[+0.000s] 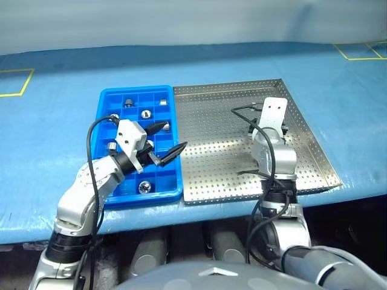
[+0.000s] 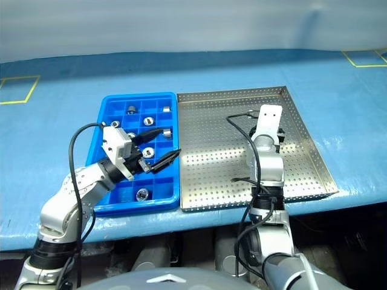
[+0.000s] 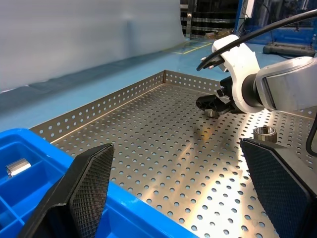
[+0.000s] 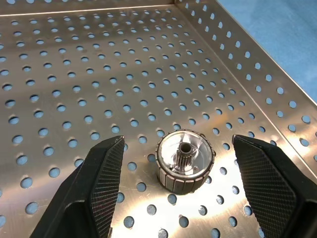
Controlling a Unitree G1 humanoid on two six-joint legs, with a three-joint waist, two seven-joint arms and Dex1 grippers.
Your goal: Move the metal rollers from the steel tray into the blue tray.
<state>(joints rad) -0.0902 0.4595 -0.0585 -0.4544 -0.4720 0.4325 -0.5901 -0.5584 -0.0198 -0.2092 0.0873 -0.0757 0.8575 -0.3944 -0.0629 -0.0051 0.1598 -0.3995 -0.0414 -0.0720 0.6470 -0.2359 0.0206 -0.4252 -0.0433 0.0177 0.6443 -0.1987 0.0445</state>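
Head pair: I look forward and down from above my arms, far enough back to take in the whole steel tray (image 1: 242, 175), the blue tray (image 1: 106, 115) to its left and the blue table (image 1: 48, 139).
Stereo overlap: both eyes share nearly all of this, set slightly apart sideways.
Left wrist: I sight low and almost level between the left gripper (image 3: 181, 191), from over the blue tray's edge across the perforated floor, taking in the right gripper (image 3: 214, 103).
Right wrist: I look steeply down, very close, at one metal roller (image 4: 184, 161) between the right gripper's fingers (image 4: 106, 183).
Wrist overlap: both show the steel tray's floor and far corner.
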